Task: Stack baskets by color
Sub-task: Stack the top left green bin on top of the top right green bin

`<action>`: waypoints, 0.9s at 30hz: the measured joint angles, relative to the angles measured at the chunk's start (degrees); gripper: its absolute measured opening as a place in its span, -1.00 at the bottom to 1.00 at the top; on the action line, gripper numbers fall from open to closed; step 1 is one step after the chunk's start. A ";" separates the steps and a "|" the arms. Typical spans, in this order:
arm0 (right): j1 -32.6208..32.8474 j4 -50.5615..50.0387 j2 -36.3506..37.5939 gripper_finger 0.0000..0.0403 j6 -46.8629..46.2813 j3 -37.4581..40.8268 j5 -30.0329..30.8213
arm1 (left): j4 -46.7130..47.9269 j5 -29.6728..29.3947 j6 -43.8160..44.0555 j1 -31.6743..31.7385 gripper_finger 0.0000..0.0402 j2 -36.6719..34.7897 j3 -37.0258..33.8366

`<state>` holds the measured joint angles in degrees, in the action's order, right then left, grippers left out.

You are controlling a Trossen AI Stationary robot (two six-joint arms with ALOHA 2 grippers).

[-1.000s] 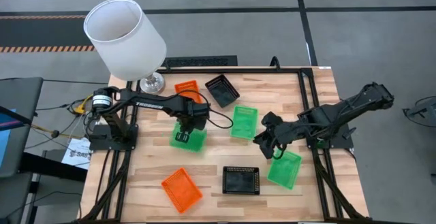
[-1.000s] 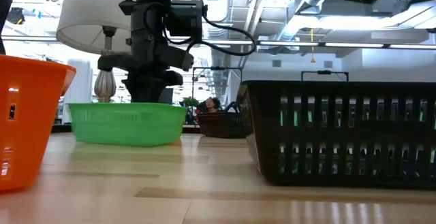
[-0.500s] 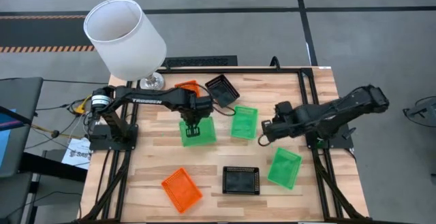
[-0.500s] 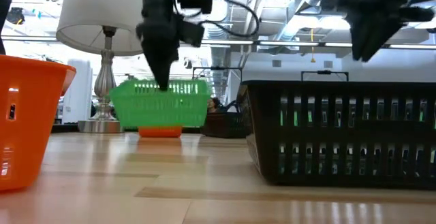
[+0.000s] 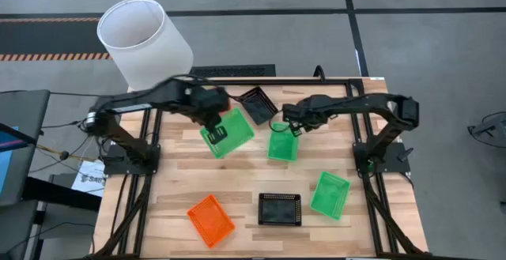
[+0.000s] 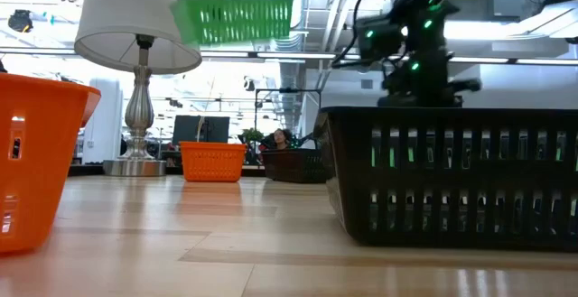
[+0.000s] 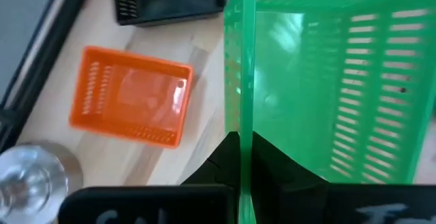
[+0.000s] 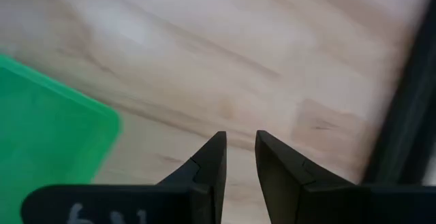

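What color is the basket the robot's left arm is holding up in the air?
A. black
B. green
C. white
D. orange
B. The left gripper is shut on the wall of a green basket, and the low view shows that basket hanging high above the table.

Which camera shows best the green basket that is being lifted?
The high view: the lifted green basket shows whole, tilted, in the left tool. The left wrist view shows its wall and much of its inside; the low view a blurred side; the right wrist view another basket's corner.
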<state>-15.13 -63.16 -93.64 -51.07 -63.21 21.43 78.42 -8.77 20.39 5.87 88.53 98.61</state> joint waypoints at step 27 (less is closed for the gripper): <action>3.00 31.08 14.24 -0.49 3.80 -0.04 -17.68 | -4.32 -13.15 25.93 -4.80 -1.00 -14.00 -1.24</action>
<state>-12.14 -32.08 -79.41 -47.27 -63.24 3.75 74.09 -21.92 46.32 1.07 74.53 97.38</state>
